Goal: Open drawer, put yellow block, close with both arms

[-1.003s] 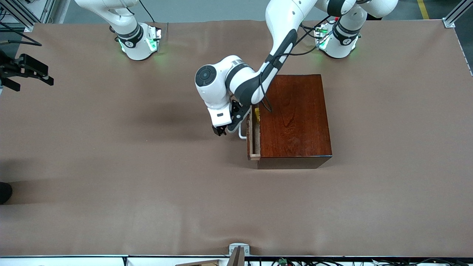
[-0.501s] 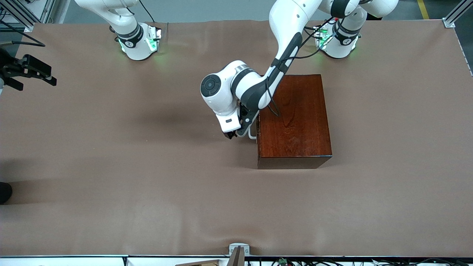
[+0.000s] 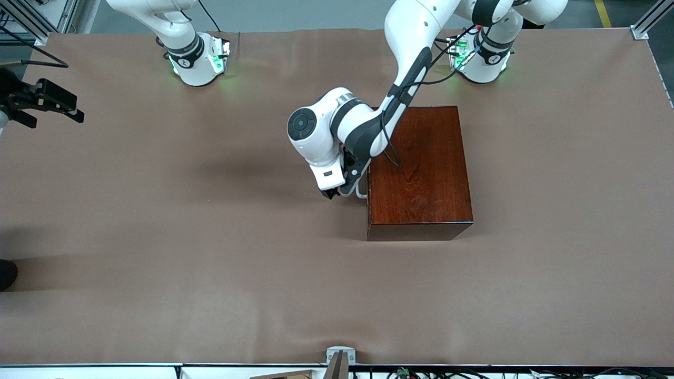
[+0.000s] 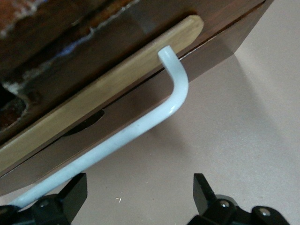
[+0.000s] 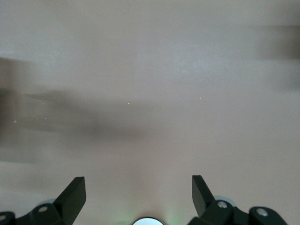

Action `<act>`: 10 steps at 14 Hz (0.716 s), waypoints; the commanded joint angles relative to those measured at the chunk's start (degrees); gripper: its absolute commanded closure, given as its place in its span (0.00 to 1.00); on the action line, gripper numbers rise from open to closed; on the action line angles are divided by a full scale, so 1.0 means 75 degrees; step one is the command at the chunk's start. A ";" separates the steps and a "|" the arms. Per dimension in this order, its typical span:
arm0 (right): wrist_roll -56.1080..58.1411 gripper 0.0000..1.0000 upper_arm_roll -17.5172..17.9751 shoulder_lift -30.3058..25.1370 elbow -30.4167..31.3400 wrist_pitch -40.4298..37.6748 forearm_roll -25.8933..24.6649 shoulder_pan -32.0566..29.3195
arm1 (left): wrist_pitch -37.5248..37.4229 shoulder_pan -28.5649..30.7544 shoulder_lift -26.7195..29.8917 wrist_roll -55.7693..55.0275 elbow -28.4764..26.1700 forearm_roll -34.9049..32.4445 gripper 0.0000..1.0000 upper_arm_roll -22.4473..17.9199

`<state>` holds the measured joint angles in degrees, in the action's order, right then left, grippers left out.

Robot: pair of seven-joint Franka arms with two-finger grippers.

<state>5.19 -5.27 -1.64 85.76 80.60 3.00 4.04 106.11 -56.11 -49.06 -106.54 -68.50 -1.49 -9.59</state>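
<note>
You see the drawer (image 3: 365, 181) shut, the left hand (image 3: 335, 192) open by its handle (image 4: 140, 124), and the right hand (image 5: 139, 197) open, apparently waiting.

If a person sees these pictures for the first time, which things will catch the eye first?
The glossy dark wooden box stands toward the left arm's end of the table, its drawer pushed in. The left gripper is open at the drawer's white handle. The right gripper, also open, waits over the table's edge at the right arm's end.
</note>
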 commanded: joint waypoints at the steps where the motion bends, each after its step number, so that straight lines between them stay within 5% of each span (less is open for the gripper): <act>1: -0.0106 0.00 -0.0001 0.0066 -0.0184 -0.0130 0.0045 0.0000 | 0.0077 -0.0007 0.0237 0.0014 -0.0184 -0.0142 0.00 0.0024; 6: -0.0118 0.00 -0.0001 0.0066 -0.0184 -0.0130 0.0057 -0.0011 | 0.1203 -0.0054 0.0692 -0.0010 -0.0136 -0.0130 0.00 0.0271; 10: -0.0118 0.00 -0.0001 0.0066 -0.0184 -0.0130 0.0080 -0.0011 | 0.0913 0.0413 0.2131 0.0877 -0.0323 -0.0188 0.00 0.0201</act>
<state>5.11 -5.27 -1.63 85.73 80.51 3.00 4.04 115.00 -55.49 -40.18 -104.13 -67.55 -1.51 -8.58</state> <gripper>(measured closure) 0.000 0.000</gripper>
